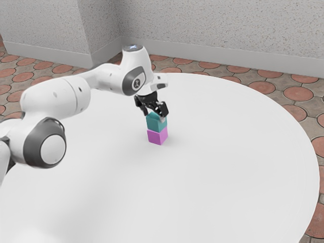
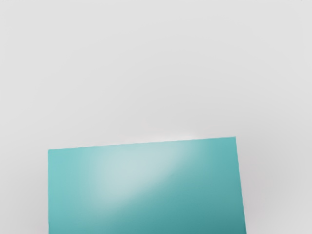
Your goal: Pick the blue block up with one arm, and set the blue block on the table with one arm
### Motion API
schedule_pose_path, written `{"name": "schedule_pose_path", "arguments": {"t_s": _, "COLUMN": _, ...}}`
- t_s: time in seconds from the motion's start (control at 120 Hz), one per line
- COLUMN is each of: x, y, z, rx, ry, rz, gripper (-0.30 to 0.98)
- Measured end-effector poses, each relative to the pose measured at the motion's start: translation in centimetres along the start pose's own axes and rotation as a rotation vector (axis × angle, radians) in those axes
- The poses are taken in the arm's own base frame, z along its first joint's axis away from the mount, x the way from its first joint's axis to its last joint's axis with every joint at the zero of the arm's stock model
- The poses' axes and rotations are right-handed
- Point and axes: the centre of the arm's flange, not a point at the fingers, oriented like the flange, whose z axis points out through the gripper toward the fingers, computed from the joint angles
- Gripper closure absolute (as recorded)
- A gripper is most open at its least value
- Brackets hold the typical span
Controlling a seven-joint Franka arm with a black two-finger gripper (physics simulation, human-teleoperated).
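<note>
Right at the fingers (image 1: 163, 108): the blue block (image 1: 155, 124).

Top block (image 1: 154, 124) was teal; lower block (image 1: 156, 137), at its 6 o'clock, magenta; table (image 1: 228, 152) white; 12 o'clock wall (image 1: 202, 23) speckled grey.

Upper block (image 1: 156, 124) positioned directly above lower block (image 1: 157, 137) near the centre of the exterior view, lower block supported by the counter (image 1: 228, 152), floor (image 1: 298, 93) seen beyond the counter, wall (image 1: 202, 25) set behind across the top.
</note>
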Motion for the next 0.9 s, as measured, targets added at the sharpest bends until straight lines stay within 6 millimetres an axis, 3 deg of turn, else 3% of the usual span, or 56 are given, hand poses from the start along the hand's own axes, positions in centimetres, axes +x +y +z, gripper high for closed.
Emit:
{"name": "schedule_pose_path", "arguments": {"t_s": 0.35, "x": 0.1, "y": -0.7, "z": 1.4, "rx": 0.001, "ry": 0.026, "rz": 0.016, "gripper": 0.01}}
{"name": "schedule_pose_path", "arguments": {"t_s": 0.7, "x": 0.0, "y": -0.7, "z": 2.3, "rx": -0.029, "ry": 0.035, "rz": 0.008, "gripper": 0.30}}
{"name": "schedule_pose_path", "arguments": {"t_s": 0.817, "x": 0.1, "y": -0.7, "z": 2.1, "rx": -0.027, "ry": 0.041, "rz": 0.009, "gripper": 0.32}}
{"name": "schedule_pose_path", "arguments": {"t_s": 0.9, "x": 0.2, "y": -0.8, "z": 0.9, "rx": -0.020, "ry": 0.049, "rz": 0.009, "gripper": 0.36}}
